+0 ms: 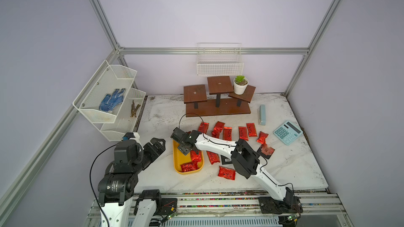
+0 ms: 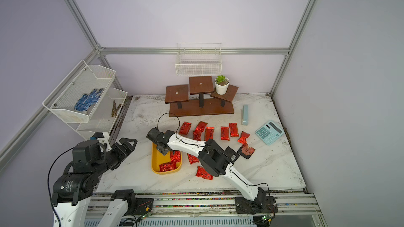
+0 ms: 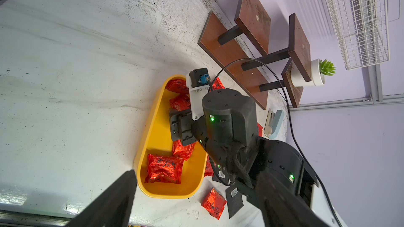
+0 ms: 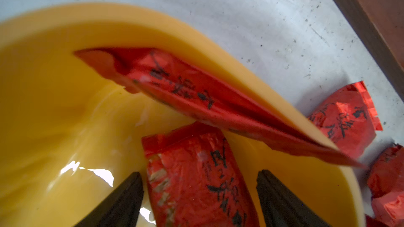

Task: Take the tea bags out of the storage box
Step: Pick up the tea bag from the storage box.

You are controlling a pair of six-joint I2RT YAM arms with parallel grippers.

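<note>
White wire-mesh rack (image 1: 105, 97) on the left wall, with a blue dotted glove (image 1: 112, 101) in its upper bin. Left gripper (image 1: 158, 146) hovers over bare table (image 1: 284, 167) just left of the tray, jaws spread wide with nothing between them.

Shallow yellow plastic tray (image 1: 178, 162) with rounded corners and low walls sits front-centre on the white marbled table. The left wrist view shows four shiny red foil sachets (image 3: 164, 169) with dark print inside it, two toward each end.

Right gripper (image 4: 196, 193) reaches down into the tray. Its jaws stand wide, and one red sachet lies flat on the tray floor between the fingers (image 4: 122, 199), with a gap on either side, so it is not gripped. Another sachet leans on edge against the tray wall just beyond.

Right of the tray, more red foil sachets lie on the table: two close by near the front, and six in a loose row behind the right arm. Flat black square sachets (image 1: 225, 161) with white barcode labels lie among them, one partly under the arm.

Far right is a pale blue calculator (image 1: 288, 132), with a pale blue stapler (image 1: 262, 114) just behind it.
</note>
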